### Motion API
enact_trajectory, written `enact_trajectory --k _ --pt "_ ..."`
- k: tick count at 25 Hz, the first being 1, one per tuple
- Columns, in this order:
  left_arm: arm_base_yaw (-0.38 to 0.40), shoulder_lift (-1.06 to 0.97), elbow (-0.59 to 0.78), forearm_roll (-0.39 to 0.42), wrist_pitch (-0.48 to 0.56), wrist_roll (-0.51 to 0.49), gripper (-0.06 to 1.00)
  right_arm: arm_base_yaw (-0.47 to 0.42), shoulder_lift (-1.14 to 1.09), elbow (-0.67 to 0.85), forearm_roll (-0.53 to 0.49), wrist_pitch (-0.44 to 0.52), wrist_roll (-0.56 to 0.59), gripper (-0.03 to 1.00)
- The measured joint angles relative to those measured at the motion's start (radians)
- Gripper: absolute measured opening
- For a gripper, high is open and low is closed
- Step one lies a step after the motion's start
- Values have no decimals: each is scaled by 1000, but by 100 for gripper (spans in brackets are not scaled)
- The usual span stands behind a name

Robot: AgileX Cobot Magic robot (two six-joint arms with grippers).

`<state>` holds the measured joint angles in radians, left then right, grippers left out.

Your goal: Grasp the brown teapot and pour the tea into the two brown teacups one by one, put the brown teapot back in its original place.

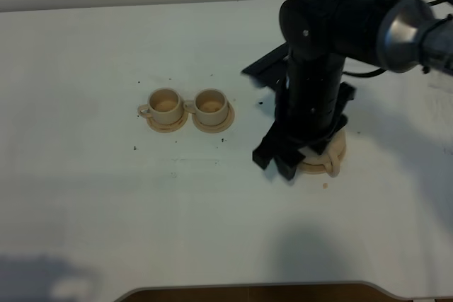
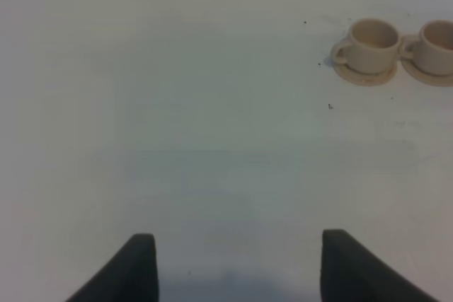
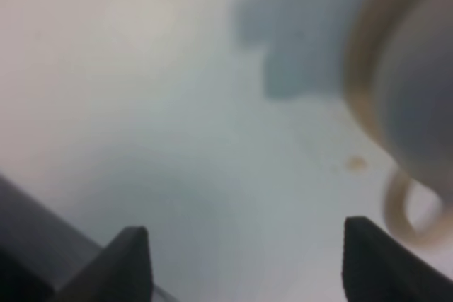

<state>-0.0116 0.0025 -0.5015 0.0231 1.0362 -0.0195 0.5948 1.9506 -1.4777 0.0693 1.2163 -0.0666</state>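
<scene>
While the right gripper (image 1: 277, 164) hangs low over the table (image 1: 85, 196) with its jaws spread wide and nothing between them, the teapot (image 3: 417, 97) sits just beside it on the wide saucer (image 1: 342, 145), mostly hidden under the arm in the high view, its loop handle (image 1: 333, 168) poking out. Well apart from it, the nearer teacup (image 1: 211, 107) and the farther teacup (image 1: 164, 107) stand side by side on small saucers. The left gripper (image 2: 237, 266) hovers over bare table, jaws also wide and holding nothing

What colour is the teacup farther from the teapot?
Plain pale tan, like its saucer; the teacup shows best in the exterior high view.
</scene>
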Motion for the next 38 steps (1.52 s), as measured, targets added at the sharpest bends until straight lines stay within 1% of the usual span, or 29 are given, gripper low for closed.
enact_trajectory --k 2,4,8,13,17,23,32,38 --pt "0 0 0 0 0 0 51 -5 -6 0 -42 0 98 59" --pt "0 0 0 0 0 0 51 -19 -4 0 -60 0 161 59" --pt "0 0 0 0 0 0 51 -60 16 0 -60 0 201 59" --pt "0 0 0 0 0 0 51 -105 61 0 -69 0 179 59" --pt "0 0 0 0 0 0 51 -109 88 0 -103 0 119 59" --pt "0 0 0 0 0 0 51 -109 96 0 -137 0 67 58" --pt "0 0 0 0 0 0 51 -109 116 0 -157 0 57 51" --pt "0 0 0 0 0 0 51 -109 129 0 -163 0 56 51"
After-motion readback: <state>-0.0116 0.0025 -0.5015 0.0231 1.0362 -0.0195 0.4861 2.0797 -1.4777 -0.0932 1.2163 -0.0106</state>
